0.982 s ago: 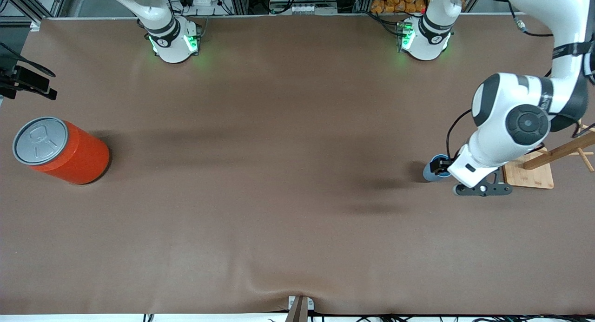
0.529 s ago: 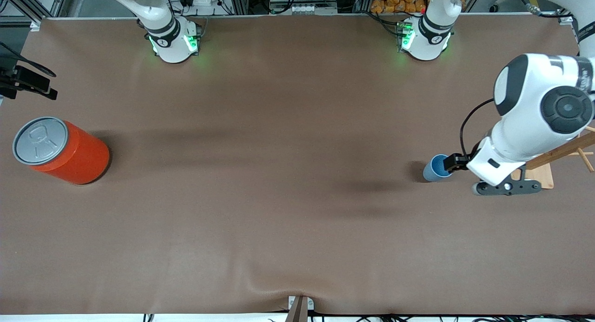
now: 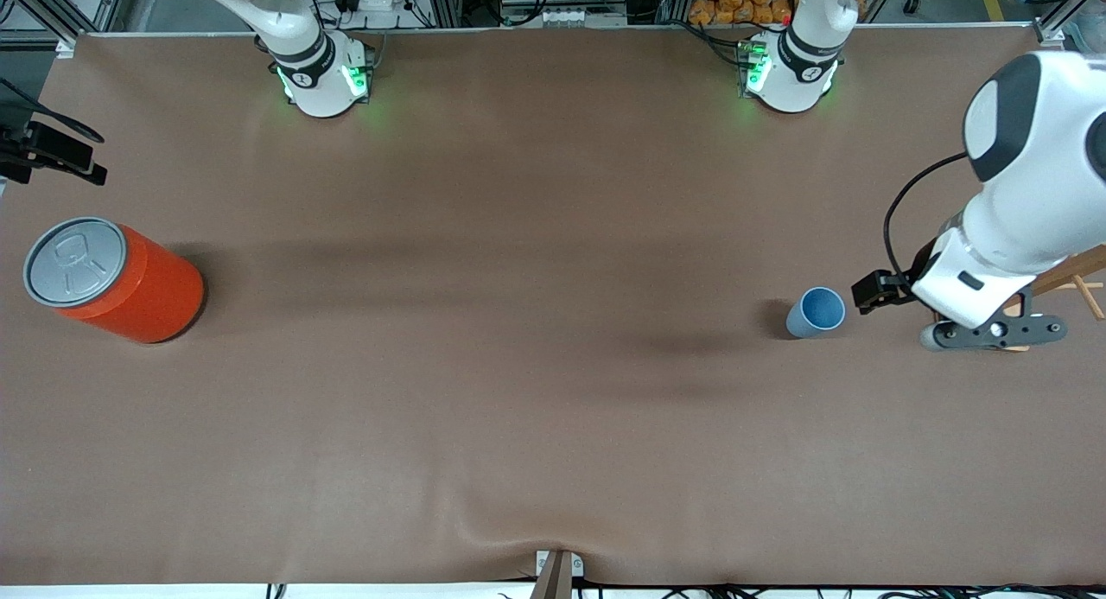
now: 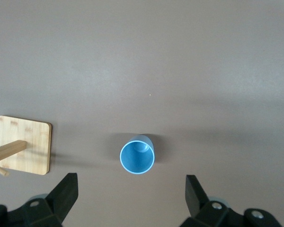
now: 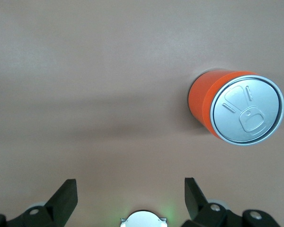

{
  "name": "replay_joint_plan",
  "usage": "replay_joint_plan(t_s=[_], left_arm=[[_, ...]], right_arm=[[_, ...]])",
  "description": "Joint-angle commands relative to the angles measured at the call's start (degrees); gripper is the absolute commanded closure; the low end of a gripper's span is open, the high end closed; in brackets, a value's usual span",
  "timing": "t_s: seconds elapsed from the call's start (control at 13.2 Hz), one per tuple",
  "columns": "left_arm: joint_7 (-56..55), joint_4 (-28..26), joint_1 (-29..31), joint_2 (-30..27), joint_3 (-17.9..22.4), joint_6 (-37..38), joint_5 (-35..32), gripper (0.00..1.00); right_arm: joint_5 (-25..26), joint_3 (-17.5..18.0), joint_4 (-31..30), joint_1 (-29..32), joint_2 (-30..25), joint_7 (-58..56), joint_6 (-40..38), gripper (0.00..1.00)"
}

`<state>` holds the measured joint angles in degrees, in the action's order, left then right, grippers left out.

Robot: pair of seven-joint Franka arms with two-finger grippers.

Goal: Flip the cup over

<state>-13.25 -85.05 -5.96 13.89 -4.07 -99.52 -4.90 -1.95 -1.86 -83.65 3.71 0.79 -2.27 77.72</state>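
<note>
While both hands gape, the matte tapered cup stands upright.

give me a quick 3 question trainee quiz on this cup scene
1. True or false: the cup stands upright with its mouth up.
2. Which is true of the left gripper? A) shut on the cup B) jaws open, holding nothing C) shut on the orange can
3. Fill in: the wooden stand is at the ____ arm's end of the table.

Key: 1 true; 2 B; 3 left
</note>
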Motion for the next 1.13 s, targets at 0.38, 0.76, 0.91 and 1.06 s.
replay_joint_plan(t_s=[0.38, 0.76, 0.91, 1.06], left_arm=[[3.6, -0.6, 3.6, -10.4, -2.1, 10.6, 2.5, 0.00], [3.6, -0.8, 3.5, -18.0, -1.7, 18.4, 2.6, 0.00], [3.6, -0.3, 3.8, -17.9, -1.5, 18.3, 3.0, 0.00], [6.1, -0.3, 3.7, -17.8, 1.5, 18.0, 6.1, 0.00]], right_arm=[[-0.5, 0.6, 0.5, 1.0, -0.1, -0.3, -0.6, 0.00], [-0.6, 0.7, 0.5, 0.8, -0.1, -0.3, -0.5, 0.00], [-0.6, 0.8, 0.4, 0.7, -0.1, -0.3, -0.5, 0.00], [-0.9, 0.7, 0.4, 0.9, -0.1, -0.3, -0.6, 0.00]])
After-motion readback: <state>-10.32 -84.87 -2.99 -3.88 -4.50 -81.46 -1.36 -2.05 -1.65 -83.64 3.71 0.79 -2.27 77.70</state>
